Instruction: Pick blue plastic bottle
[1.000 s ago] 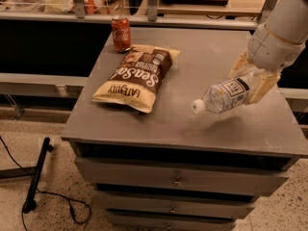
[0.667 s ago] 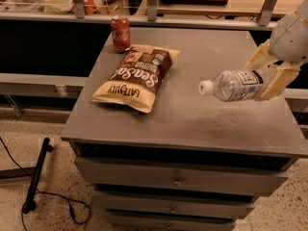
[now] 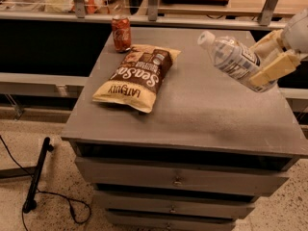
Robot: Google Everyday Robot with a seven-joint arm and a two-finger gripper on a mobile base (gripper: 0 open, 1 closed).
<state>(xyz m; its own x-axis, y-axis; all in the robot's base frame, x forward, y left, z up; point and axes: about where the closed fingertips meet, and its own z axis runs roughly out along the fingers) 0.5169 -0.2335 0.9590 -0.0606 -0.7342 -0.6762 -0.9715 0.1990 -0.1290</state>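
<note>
The blue plastic bottle is clear and ribbed, with a white cap and a white label with dark print. It hangs in the air above the right side of the grey cabinet top, tilted, cap pointing up and to the left. My gripper is at the right edge of the view, shut on the bottle's lower end, with one tan finger in front and the other behind it.
A brown and cream chip bag lies on the left half of the top. A red-brown soda can stands upright at the back left. Drawers are below. A black cable lies on the floor at the left.
The gripper has raised the bottle higher above the cabinet top. The bottle's cap end has swung from pointing down-left to pointing up-left.
</note>
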